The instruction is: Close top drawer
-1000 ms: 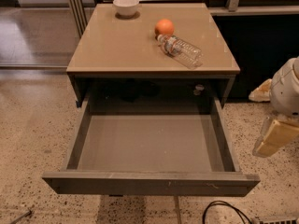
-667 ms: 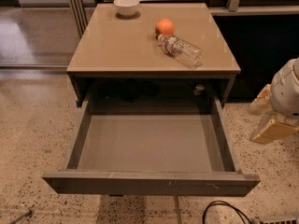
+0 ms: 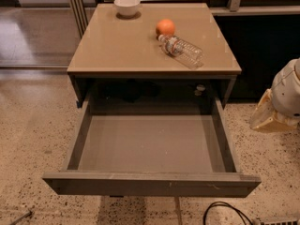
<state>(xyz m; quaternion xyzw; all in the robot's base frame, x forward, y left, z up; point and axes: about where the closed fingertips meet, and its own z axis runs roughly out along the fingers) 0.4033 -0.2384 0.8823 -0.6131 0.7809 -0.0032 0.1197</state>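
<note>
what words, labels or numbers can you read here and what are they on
No text can be read.
Bottle on the cabinet top: any label is too blurred to read.
Top drawer, bowl, orange: no writing seen.
Gripper, at the right edge beside the drawer: no lettering seen.

Likely office interior: speckled terrazzo floor (image 3: 33,125), metal-framed glass partitions (image 3: 77,8), loose floor cable (image 3: 225,207). Hand (image 3: 268,115) low at right, beside cabinet (image 3: 140,46).
</note>
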